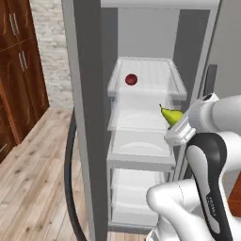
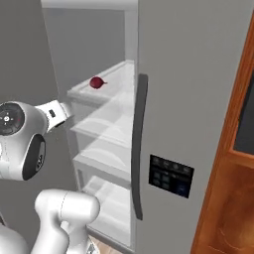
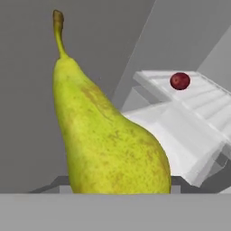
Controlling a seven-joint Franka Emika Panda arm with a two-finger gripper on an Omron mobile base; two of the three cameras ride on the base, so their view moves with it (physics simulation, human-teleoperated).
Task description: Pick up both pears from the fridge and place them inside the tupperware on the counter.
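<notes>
A yellow-green pear [image 3: 108,144] with a dark stem looms close in the hand view, upright, with the shelves well behind it. From the left base view the same pear [image 1: 170,115] pokes out just past my hand, in front of the middle shelf of the open grey fridge [image 1: 87,117]. My gripper [image 1: 174,122] is shut on the pear; the fingers themselves are hidden behind the fruit and my wrist. The tupperware and the counter are out of view.
A dark red round fruit [image 1: 131,79] lies on the upper white shelf [image 1: 164,75]. The fridge's right door [image 2: 198,99] with its dark handle [image 2: 139,144] stands close on my right. Brown wooden cabinets [image 1: 19,70] and wood floor lie to the left.
</notes>
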